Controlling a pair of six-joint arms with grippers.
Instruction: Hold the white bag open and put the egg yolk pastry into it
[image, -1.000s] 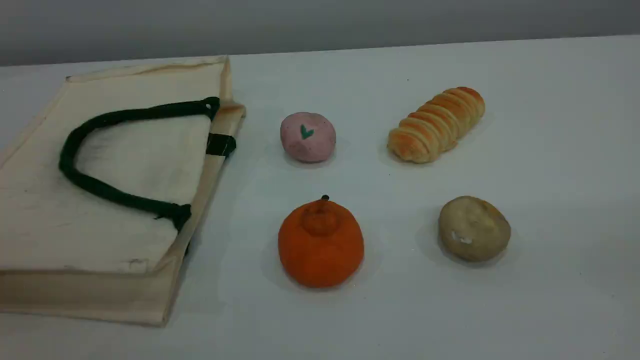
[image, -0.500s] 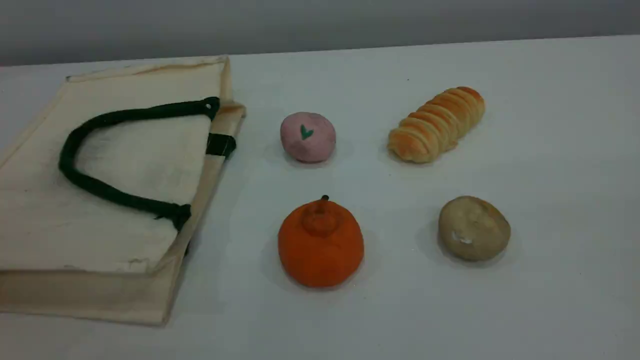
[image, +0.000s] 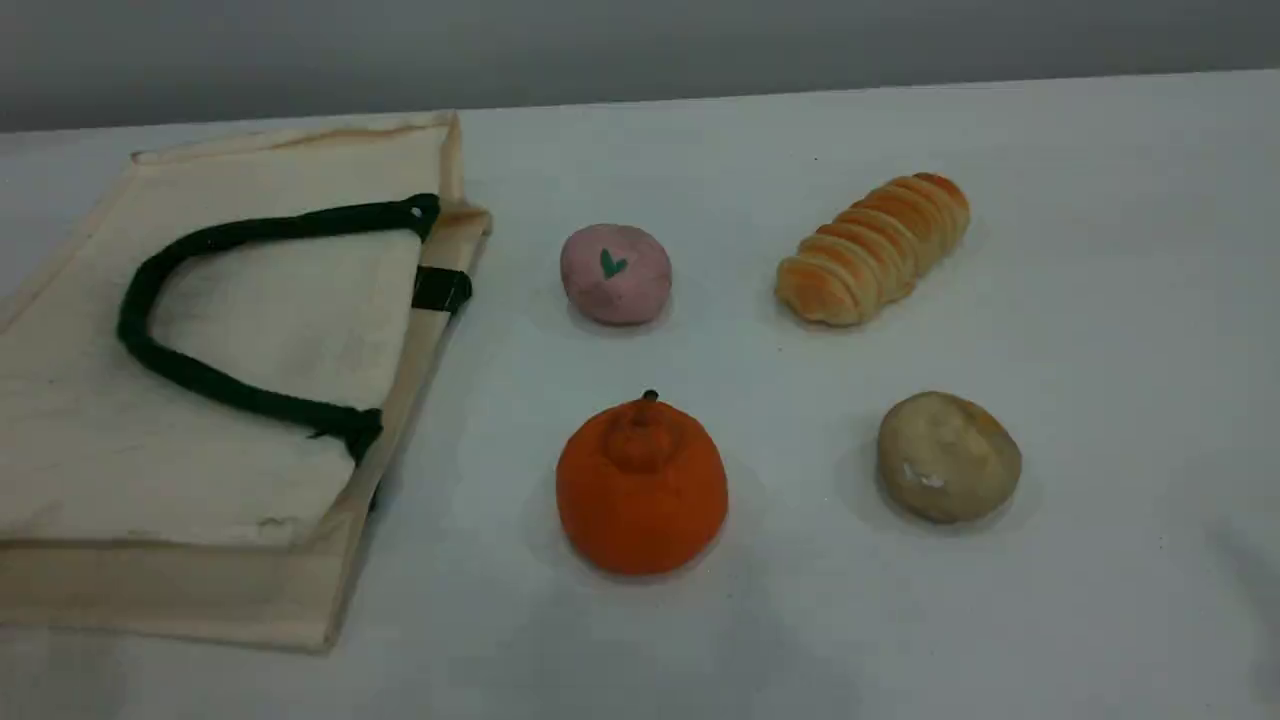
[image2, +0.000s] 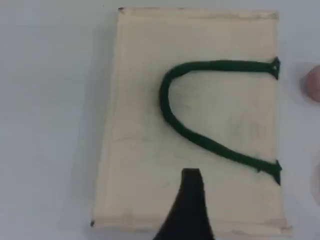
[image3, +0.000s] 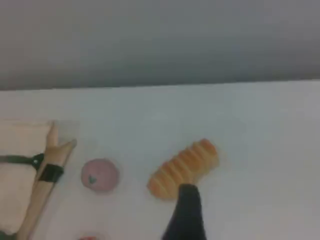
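The white bag (image: 230, 330) lies flat and closed on the table's left, its dark green rope handle (image: 180, 372) looped on top. The egg yolk pastry (image: 948, 457), a beige-tan lump with a white fleck, sits alone at the front right. Neither arm shows in the scene view. In the left wrist view one dark fingertip (image2: 191, 182) hangs above the white bag (image2: 140, 125), near its handle (image2: 167, 107), holding nothing. In the right wrist view a dark fingertip (image3: 187, 197) hovers high over the table, in front of the bread roll (image3: 185, 167), also empty. The pastry is outside both wrist views.
A pink ball with a green mark (image: 615, 273) and a ridged golden bread roll (image: 872, 250) lie behind the pastry. An orange fruit (image: 641, 487) sits between bag and pastry. A grey wall (image: 640, 45) bounds the table's far edge.
Nothing on the table has moved. A faint shadow has crept in along the table's near edge, at the bottom and lower right.
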